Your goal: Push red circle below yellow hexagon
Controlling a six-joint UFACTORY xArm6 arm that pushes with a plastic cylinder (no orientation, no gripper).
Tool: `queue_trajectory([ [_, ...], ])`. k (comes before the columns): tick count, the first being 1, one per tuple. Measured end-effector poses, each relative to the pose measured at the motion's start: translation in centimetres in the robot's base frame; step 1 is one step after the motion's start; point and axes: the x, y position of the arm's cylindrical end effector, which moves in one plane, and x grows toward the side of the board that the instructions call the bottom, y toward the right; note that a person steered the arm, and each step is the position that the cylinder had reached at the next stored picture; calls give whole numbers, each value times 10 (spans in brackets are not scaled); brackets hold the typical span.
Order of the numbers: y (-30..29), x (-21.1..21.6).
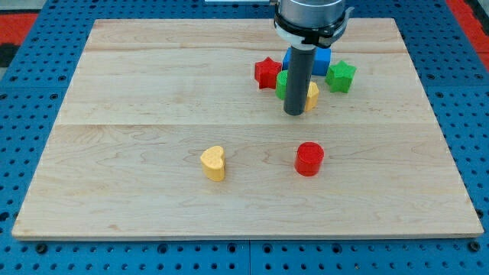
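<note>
Tip [294, 113]: your rod touches the yellow hexagon [312, 95], far right.
Red circle [309, 159]: nearer, apart.
Jaws: none.

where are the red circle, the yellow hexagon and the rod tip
red circle [309, 156]: camera view, its top face.
yellow hexagon [312, 94]: camera view, the part showing right of the rod.
my tip [294, 113]: camera view, the rod's very end, beside the hexagon.
</note>
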Motion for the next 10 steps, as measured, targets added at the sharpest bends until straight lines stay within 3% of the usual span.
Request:
queue_trajectory([
  [3, 11, 27],
  [8, -44, 131],
  [10, 10, 131],
])
